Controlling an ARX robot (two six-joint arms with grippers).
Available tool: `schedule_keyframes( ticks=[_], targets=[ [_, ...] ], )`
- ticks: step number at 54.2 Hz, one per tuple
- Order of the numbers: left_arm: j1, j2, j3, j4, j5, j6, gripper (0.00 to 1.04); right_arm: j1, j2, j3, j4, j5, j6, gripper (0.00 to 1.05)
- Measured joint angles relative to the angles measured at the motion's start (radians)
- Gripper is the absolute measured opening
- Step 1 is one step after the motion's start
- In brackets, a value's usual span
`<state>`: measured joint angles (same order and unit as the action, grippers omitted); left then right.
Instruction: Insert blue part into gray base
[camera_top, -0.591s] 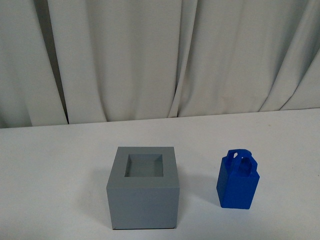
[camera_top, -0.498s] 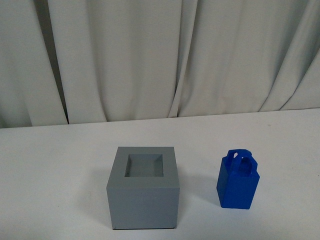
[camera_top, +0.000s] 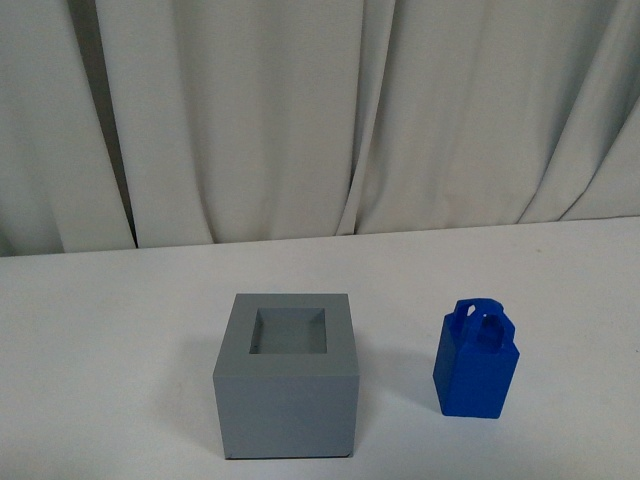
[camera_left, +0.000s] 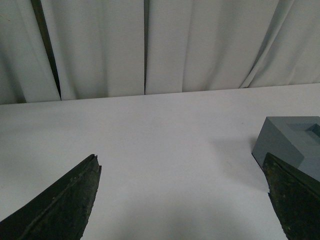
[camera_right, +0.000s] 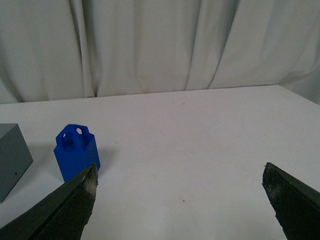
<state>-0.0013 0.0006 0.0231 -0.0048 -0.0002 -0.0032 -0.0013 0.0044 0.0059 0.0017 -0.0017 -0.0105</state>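
The gray base (camera_top: 288, 385) stands on the white table, its square recess (camera_top: 288, 330) facing up and holding nothing. To its right the blue part (camera_top: 477, 362) stands upright, apart from the base, handle loop on top. Neither arm shows in the front view. My left gripper (camera_left: 181, 162) is open above bare table, with a corner of the gray base (camera_left: 290, 140) just beyond one fingertip. My right gripper (camera_right: 180, 170) is open too; the blue part (camera_right: 76, 151) stands just beyond one fingertip, and an edge of the gray base (camera_right: 12, 157) shows past it.
A white curtain (camera_top: 320, 110) hangs along the table's far edge (camera_top: 320, 243). The white tabletop (camera_top: 110, 350) spreads to both sides of the two objects.
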Motion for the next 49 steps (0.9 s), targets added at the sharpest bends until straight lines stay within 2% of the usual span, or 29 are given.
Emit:
schedule_keyframes(
  ticks=[49],
  targets=[
    [0.0,0.0,0.0,0.0,0.0,0.0,0.99,0.0,0.0,0.0,0.0,0.0,0.0,0.97]
  ],
)
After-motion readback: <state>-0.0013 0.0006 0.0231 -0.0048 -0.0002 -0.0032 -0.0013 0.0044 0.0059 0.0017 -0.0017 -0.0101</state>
